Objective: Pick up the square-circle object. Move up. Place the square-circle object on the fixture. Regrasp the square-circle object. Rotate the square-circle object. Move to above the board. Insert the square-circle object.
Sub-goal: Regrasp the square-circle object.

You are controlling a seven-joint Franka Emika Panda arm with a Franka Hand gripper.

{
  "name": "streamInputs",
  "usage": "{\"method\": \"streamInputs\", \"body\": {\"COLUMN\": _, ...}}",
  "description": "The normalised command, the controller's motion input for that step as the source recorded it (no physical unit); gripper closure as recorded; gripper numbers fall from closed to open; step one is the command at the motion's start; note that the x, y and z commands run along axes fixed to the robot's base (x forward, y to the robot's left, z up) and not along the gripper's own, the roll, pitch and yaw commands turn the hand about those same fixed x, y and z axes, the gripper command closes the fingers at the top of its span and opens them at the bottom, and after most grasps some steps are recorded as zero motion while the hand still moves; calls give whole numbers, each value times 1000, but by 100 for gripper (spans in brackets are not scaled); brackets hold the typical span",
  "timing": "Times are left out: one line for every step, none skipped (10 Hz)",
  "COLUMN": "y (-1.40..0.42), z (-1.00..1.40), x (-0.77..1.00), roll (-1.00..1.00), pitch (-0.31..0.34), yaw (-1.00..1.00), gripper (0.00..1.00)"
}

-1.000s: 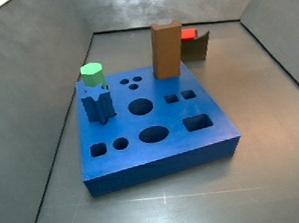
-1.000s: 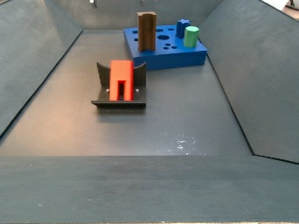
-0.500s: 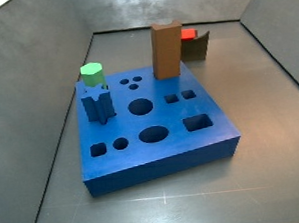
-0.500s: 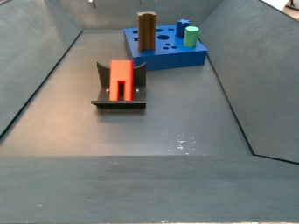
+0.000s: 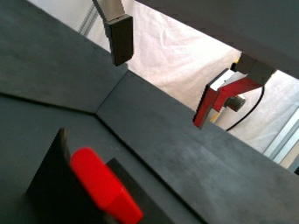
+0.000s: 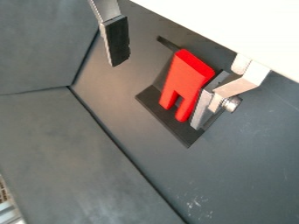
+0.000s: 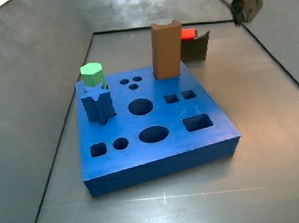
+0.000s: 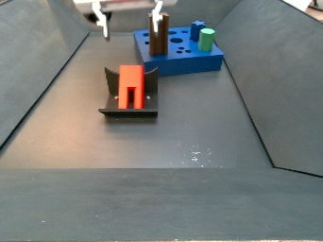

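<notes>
Writing: none legible.
Gripper: now in view at top, above the fixture; only fingertips in view 0.5 s ago; jaws wide, empty.
Square-circle object: resting on fixture, unchanged.
Board: unchanged.

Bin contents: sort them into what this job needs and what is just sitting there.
Needed:
- red block, resting on the fixture
- blue board
- gripper, open, empty, high above the fixture

Just there:
- tall brown block, standing in the board
- green-topped peg, also in the board
</notes>
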Motion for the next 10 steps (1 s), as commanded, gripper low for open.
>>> {"method": "streamInputs", "body": {"y": 41, "z": -1000, "x": 93, "roll": 65, "pitch": -71, "yaw": 68, "gripper": 0}}
{"method": "streamInputs", "body": {"y": 35, "z": -1000, "x": 96, "roll": 64, "pitch": -76, "yaw": 52, "gripper": 0}}
{"method": "streamInputs", "body": {"y": 31, "z": -1000, "x": 105, "roll": 62, "pitch": -71, "yaw": 30, "gripper": 0}}
{"method": "streamInputs", "body": {"y": 29, "z": -1000, "x": 110, "roll": 64, "pitch": -67, "yaw": 19, "gripper": 0}}
{"method": "streamInputs", "body": {"y": 20, "z": -1000, "x": 117, "roll": 63, "pitch": -58, "yaw": 9, "gripper": 0}}
{"method": "streamInputs", "body": {"y": 13, "z": -893, "x": 113, "roll": 64, "pitch": -46, "yaw": 0, "gripper": 0}}
{"method": "streamInputs", "body": {"y": 8, "z": -754, "x": 99, "roll": 66, "pitch": -33, "yaw": -6, "gripper": 0}}
{"method": "streamInputs", "body": {"y": 2, "z": -620, "x": 89, "roll": 65, "pitch": -23, "yaw": -5, "gripper": 0}}
{"method": "streamInputs", "body": {"y": -1, "z": -444, "x": 81, "roll": 59, "pitch": -15, "yaw": 2, "gripper": 0}}
{"method": "streamInputs", "body": {"y": -3, "z": -315, "x": 78, "roll": 57, "pitch": -15, "yaw": 10, "gripper": 0}}
